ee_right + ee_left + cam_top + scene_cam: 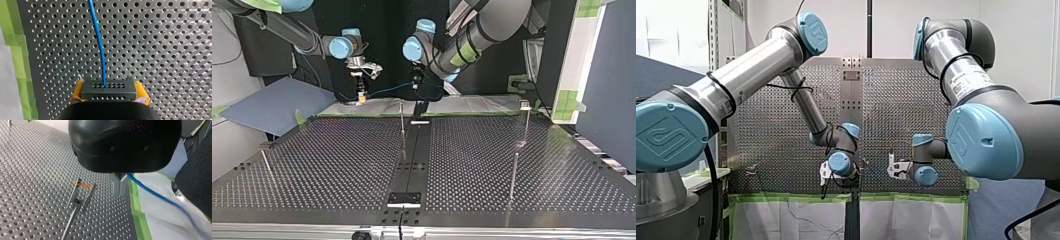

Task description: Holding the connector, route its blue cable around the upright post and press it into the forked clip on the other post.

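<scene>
My right gripper point(109, 98) has its yellow pads point(78, 93) shut on the dark grey connector point(109, 88). The blue cable point(98, 40) leaves the connector and runs ahead over the perforated table point(162, 45). In the top view the cable point(387, 90) spans from my right gripper point(360, 96) to my left gripper point(419, 109). In the left wrist view my left gripper point(120, 185) stands with its grey fingers together on the cable point(152, 192), which trails off over the white sheet. The forked clip point(82, 195), with an orange band, tops a thin post beside those fingers.
Several thin upright posts point(402, 120) point(526, 122) point(513, 175) stand on the table. Green tape point(136, 210) marks the table's edge by my left gripper, with white sheeting point(162, 220) beyond it. A blue-grey mat point(272, 105) lies at the top view's left.
</scene>
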